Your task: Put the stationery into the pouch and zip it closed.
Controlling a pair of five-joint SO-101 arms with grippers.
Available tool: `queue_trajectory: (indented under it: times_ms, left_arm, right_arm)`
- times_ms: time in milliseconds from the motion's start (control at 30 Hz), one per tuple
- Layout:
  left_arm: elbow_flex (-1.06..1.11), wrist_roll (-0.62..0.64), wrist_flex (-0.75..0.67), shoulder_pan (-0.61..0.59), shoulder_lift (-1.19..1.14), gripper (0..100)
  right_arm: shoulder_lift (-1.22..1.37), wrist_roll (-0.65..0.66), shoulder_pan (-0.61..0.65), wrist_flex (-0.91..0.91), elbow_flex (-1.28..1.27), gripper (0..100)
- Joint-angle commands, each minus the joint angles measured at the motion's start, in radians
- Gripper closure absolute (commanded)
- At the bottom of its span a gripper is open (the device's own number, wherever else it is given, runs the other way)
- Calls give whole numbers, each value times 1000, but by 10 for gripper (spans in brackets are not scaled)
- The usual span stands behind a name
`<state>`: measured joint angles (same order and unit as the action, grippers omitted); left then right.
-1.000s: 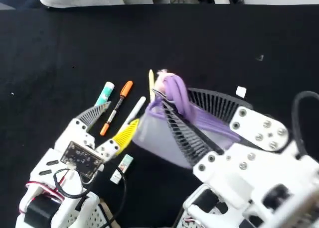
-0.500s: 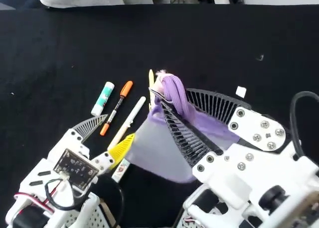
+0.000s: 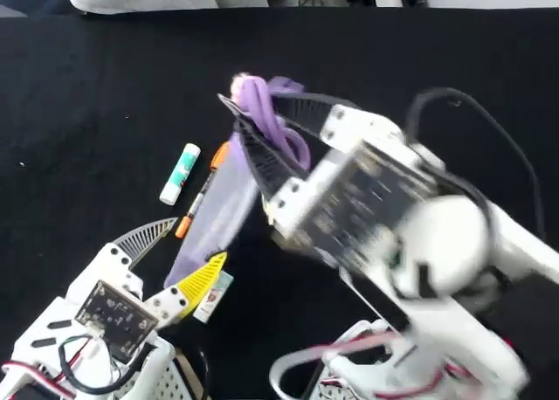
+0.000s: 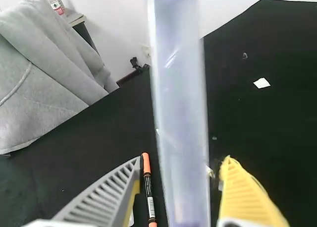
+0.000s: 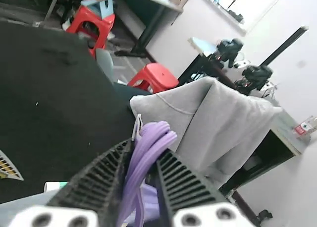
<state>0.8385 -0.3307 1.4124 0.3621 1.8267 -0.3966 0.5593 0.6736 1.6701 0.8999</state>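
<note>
My right gripper [image 3: 251,101] is shut on the purple zip edge of the pouch [image 3: 273,127] and holds it in the air, tilted. The pouch's translucent body [image 3: 212,215] hangs down over the pens. In the right wrist view the purple edge [image 5: 146,146] is pinched between the black ribbed fingers [image 5: 183,185]. My left gripper [image 3: 175,253] stands open near the front left, and the pouch's lower end [image 4: 179,118] hangs between its grey and yellow fingers. An orange marker [image 3: 197,197] [image 4: 147,187] lies partly under the pouch. A teal-and-white glue stick [image 3: 180,174] lies to its left.
A small white-and-green eraser [image 3: 213,296] lies beside the yellow finger. A small white scrap [image 4: 261,83] sits on the black tablecloth [image 3: 96,86] farther right. Grey fabric [image 5: 218,118] lies beyond the table's back edge.
The right arm has swung the pouch toward the back left, so it now covers the white pen. The left gripper has drawn back toward the front edge.
</note>
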Motion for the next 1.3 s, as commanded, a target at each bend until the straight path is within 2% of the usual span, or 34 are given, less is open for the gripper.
queue_trajectory:
  times_ms: [0, 167, 433, 600, 900, 1067, 1133, 1267]
  left_arm:
    - [-59, 0, 18, 12, -5, 743]
    - [-35, 0, 0, 12, -5, 743]
    - [150, 5, -147, 10, -5, 743]
    - [117, 117, -147, 12, -5, 741]
    - [25, 204, -150, 15, -6, 740]
    - [59, 210, -155, 137, -8, 739]
    - [87, 210, -195, 165, -9, 739]
    - [183, 212, -308, 125, -11, 739]
  right_arm:
    - [12, 3, -15, -32, 2, 986]
    - [8, 2, -14, -25, 5, 986]
    - [-7, -15, -14, -17, 4, 986]
    - [-8, -17, -20, -14, -2, 986]
    - [-8, -20, -20, -18, -2, 987]
    - [-12, -20, -15, -11, 1, 987]
    - [-12, -20, -15, -9, -2, 987]
    - [-12, -20, -15, -9, -2, 987]
